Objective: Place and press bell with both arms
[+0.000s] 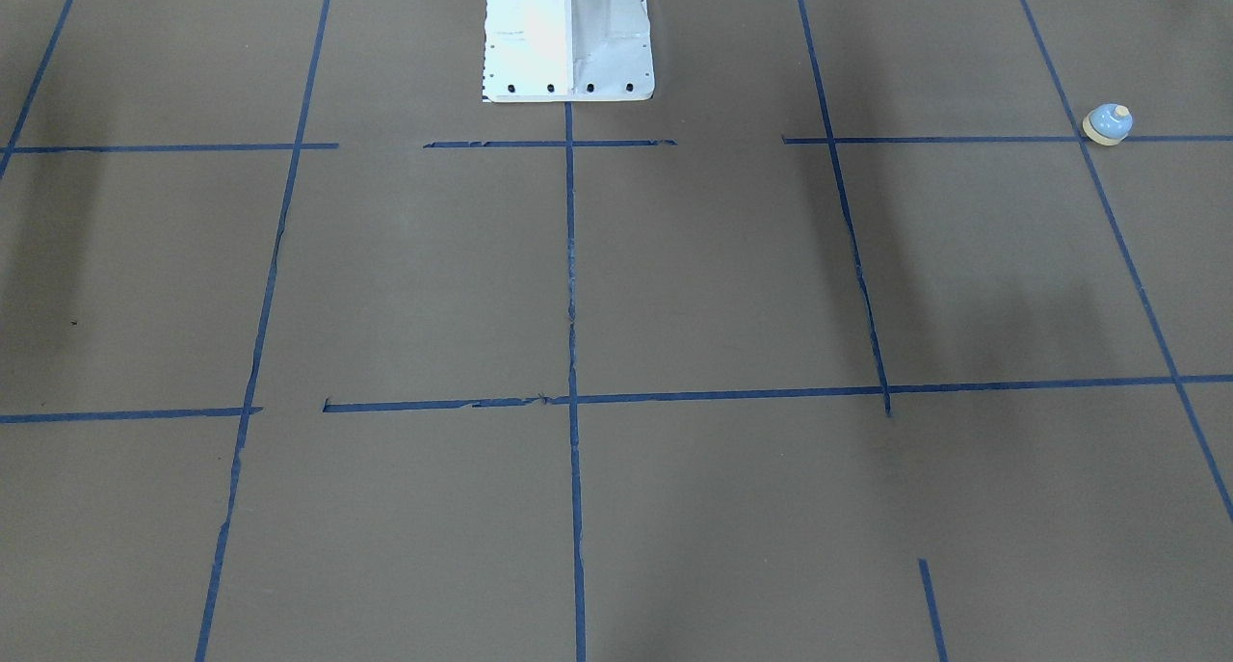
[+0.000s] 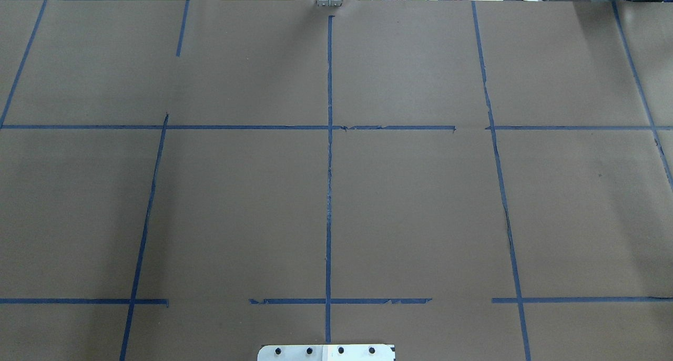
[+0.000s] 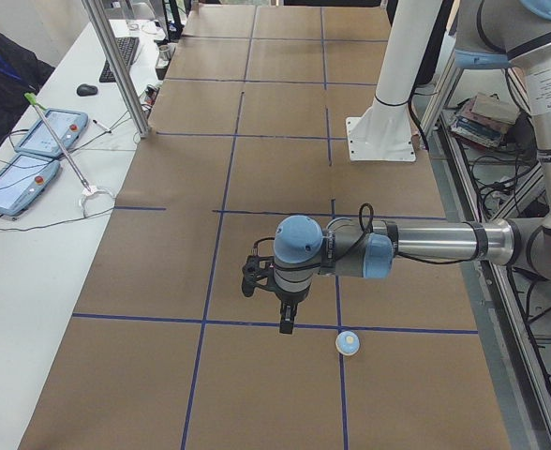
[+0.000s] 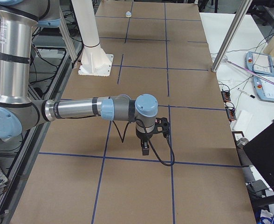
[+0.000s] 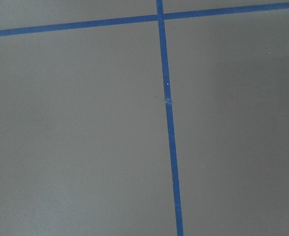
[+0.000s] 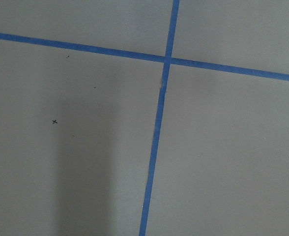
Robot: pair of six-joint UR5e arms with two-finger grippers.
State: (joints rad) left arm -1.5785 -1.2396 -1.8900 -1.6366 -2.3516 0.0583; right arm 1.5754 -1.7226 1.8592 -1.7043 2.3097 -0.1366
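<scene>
The small light-blue domed desk bell (image 1: 1108,124) with a cream base and cream button stands upright on the brown paper-covered table (image 1: 722,277). It sits at a crossing of the blue tape lines (image 1: 570,257), far out on the robot's left side and well apart from the white bolted pedestal (image 1: 568,36).

In the left side view, the grey tubular left arm (image 3: 435,244) with light-blue joint caps reaches out level over the table. Its black left gripper (image 3: 287,324) points down above the surface, near the bell but not touching it. Whether its fingers are spread or pressed together cannot be told from that view.

In the right side view, the grey right arm (image 4: 76,108) stretches out likewise at the table's other end. Its black right gripper (image 4: 146,150) points down over a tape line, well apart from the bell, and the state of its fingers cannot be told either.

Both wrist cameras show only brown paper and tape crossings.
</scene>
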